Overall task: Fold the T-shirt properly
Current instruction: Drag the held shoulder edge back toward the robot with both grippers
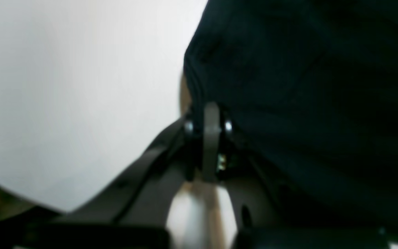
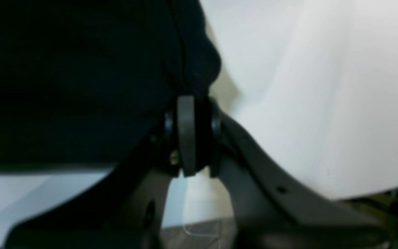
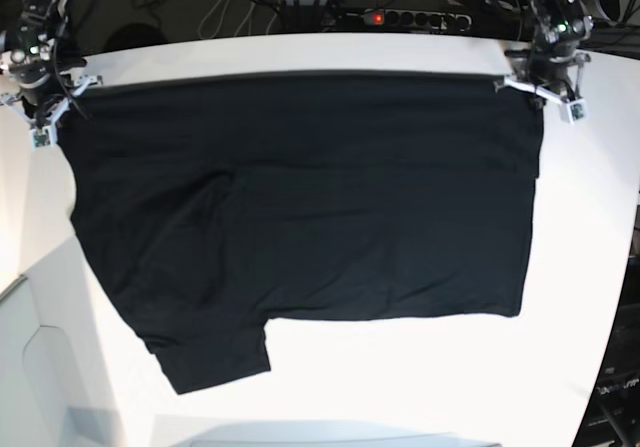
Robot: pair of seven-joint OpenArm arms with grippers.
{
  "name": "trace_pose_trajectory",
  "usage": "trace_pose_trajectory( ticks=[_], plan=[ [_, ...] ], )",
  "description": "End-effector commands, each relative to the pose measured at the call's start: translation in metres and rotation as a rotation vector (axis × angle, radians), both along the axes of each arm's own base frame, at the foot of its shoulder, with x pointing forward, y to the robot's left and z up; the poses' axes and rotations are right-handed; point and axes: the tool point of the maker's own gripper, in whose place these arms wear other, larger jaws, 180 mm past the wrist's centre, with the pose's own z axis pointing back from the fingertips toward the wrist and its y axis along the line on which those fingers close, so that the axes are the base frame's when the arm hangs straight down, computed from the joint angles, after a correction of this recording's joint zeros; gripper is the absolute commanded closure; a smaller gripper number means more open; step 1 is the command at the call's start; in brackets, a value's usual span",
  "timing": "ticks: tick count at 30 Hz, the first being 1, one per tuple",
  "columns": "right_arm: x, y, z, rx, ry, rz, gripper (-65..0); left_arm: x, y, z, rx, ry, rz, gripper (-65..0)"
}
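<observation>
Left claw (image 1: 211, 116) pinches T-shirt (image 3: 300, 197) hem; fabric blurred dark.

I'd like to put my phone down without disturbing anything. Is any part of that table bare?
Yes: the white table is bare along the near edge below the black T-shirt, and in strips beside it. The far corners are crowded by the left gripper and right gripper.

T-shirt (image 3: 300, 217): black, spread flat on white table (image 3: 420, 387) | far edge taut between left gripper (image 3: 540, 85) and right gripper (image 3: 52, 102) at far corners
</observation>
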Motion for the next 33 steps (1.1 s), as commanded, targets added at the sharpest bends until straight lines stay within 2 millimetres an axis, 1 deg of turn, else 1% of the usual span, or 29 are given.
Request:
trace_pose_trajectory(
  ticks=[1,2,5,8,11,18,25,30,32,33],
  plan=[
    [-0.002,-0.008,0.008,-0.03,-0.014,-0.01,0.0,0.003,0.008,0.01,0.034,-0.027,-0.001,-0.2],
    [-0.007,-0.008,0.006,-0.027,-0.004,-0.018,0.0,-0.001,0.008,0.009,0.035,-0.015,-0.002,-0.2],
    [-0.014,-0.007,0.006,-0.032,0.0,-0.009,0.0,-0.012,0.005,0.008,0.041,0.011,-0.009,-0.2],
    [-0.021,0.0,0.009,-0.036,-0.002,0.015,0.0,-0.02,0.004,0.01,0.051,0.024,-0.019,-0.2],
    [-0.022,0.004,0.012,-0.035,-0.01,0.016,0.0,-0.024,0.003,0.011,0.054,0.035,-0.024,-0.2],
    [-0.024,0.004,0.011,-0.036,-0.001,0.013,0.0,-0.036,0.006,0.005,0.055,0.069,-0.022,-0.1],
    [-0.023,0.004,0.012,-0.038,-0.002,0.014,-0.1,-0.036,0.007,0.006,0.056,0.071,-0.023,-0.4],
    [-0.03,0.004,0.01,-0.039,0.01,0.018,-10.1,-0.038,0.005,0.005,0.049,0.09,-0.027,-1.2],
    [-0.029,0.005,0.01,-0.038,0.008,0.018,-14.4,-0.04,0.003,0.003,0.036,0.114,-0.026,-5.1],
    [-0.029,0.005,0.01,-0.038,0.007,0.019,-16.7,-0.04,0.003,0.005,0.034,0.122,-0.026,-8.9]
  ],
)
